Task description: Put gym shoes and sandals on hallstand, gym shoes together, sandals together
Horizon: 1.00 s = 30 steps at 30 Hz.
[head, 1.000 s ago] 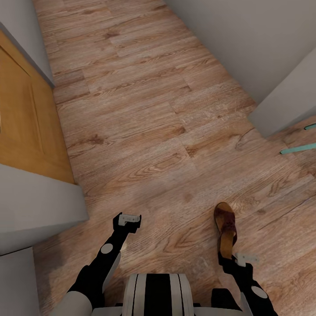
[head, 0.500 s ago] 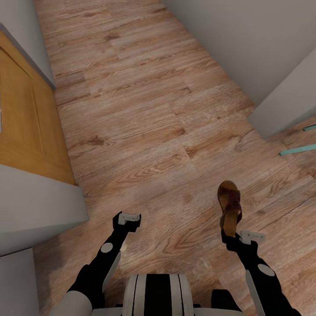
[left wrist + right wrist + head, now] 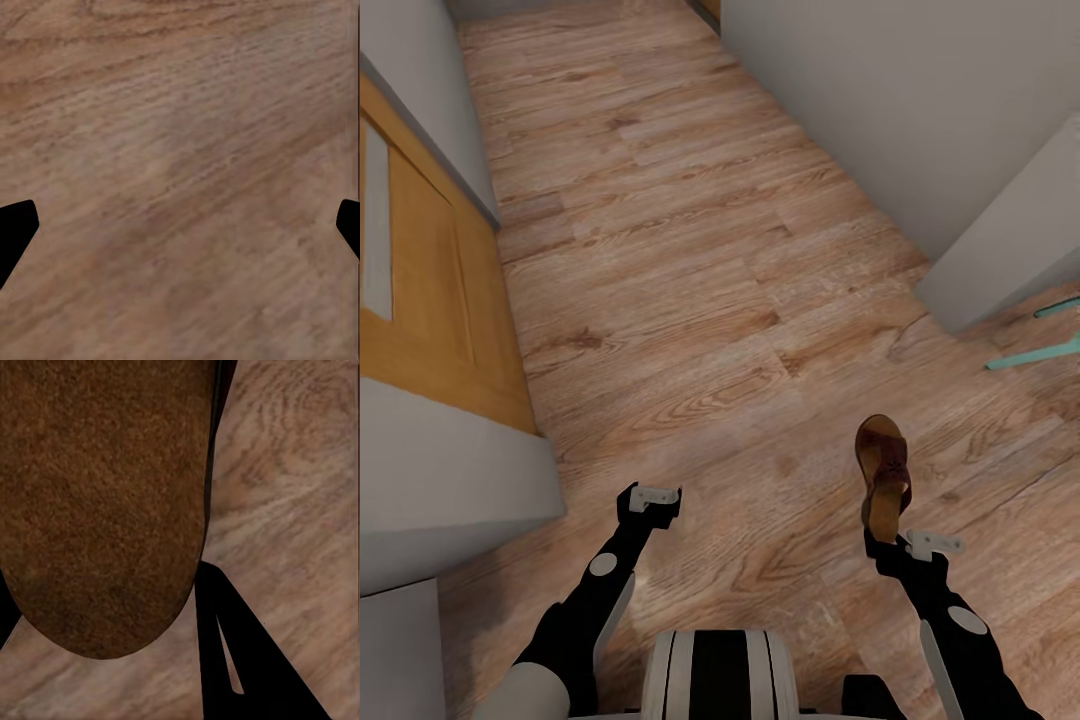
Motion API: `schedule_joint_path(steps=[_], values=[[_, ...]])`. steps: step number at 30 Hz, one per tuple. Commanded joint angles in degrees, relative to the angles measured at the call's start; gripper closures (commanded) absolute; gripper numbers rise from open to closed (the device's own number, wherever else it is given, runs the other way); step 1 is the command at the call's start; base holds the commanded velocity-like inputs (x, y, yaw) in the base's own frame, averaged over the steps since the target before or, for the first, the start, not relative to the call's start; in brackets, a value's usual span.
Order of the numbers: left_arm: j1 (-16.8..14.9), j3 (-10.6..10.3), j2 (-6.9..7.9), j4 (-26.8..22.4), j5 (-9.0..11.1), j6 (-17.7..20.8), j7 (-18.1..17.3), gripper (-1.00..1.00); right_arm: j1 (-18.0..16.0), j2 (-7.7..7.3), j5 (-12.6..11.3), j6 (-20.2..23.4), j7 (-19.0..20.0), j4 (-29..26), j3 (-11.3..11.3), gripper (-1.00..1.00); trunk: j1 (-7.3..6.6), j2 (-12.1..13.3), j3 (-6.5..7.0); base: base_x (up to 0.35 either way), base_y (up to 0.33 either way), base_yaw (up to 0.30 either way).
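- Nearest, the robot's trunk (image 3: 720,672) sits low in the head view with both dark arms reaching forward over the corridor floor (image 3: 690,300).
- The left gripper (image 3: 651,497) hangs over bare planks at near left; in the left wrist view its fingers (image 3: 15,229) sit at opposite edges with only wood grain between them, so they are spread wide and carry nothing.
- The right gripper (image 3: 900,545) at near right pinches one sandal (image 3: 883,475) by its near end; the shoe points away from the robot, strap side up, and appears lifted clear of the floor, though the head view alone cannot confirm the gap.
- In the right wrist view the sandal's brown footbed (image 3: 105,502) looms close, with one dark finger (image 3: 232,645) pressed along its edge.
- Farther left stands a wooden door (image 3: 430,300) in a grey wall; to the right a grey wall corner (image 3: 1000,250), with teal bars (image 3: 1032,352) beyond it on the floor.
- The step in hand looks like carrying the first sandal toward the hallstand.
- Next, I judge, the base must turn or drive until the rack comes into sight, keeping the grip firm, since a hold on one end could let the shoe swing or slip.
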Motion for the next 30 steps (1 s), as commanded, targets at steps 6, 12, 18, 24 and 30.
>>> schedule_joint_path(steps=[6,12,18,24,30], values=[[-0.01,0.01,-0.01,-0.32,-0.22,0.69,0.03,-1.00,0.08,0.00,-0.16,0.38,-0.02,-0.09,-0.05,1.00,-0.16,0.07,1.68,0.000,0.000,0.000],[-0.01,0.01,-0.01,-2.58,-0.11,5.94,0.03,-1.00,0.09,0.00,-0.16,0.38,-0.02,-0.10,-0.05,1.00,-0.32,0.15,3.55,0.000,0.000,0.000],[-0.01,0.01,-0.04,-4.38,0.34,10.07,-0.09,-1.00,0.15,0.00,-0.16,0.36,-0.05,-0.03,0.03,1.00,-0.47,0.23,5.44,0.000,0.000,0.000],[-0.01,0.05,0.01,-4.26,2.22,11.01,-0.07,-1.00,0.10,0.00,-0.18,0.32,0.00,0.00,0.04,1.00,-0.63,0.31,7.33,0.000,0.000,0.000],[-0.01,0.01,-0.01,-4.27,2.83,11.16,0.02,-1.00,0.10,0.00,-0.21,0.31,0.00,0.00,0.04,1.00,-0.78,0.39,9.22,0.000,0.000,0.000]])
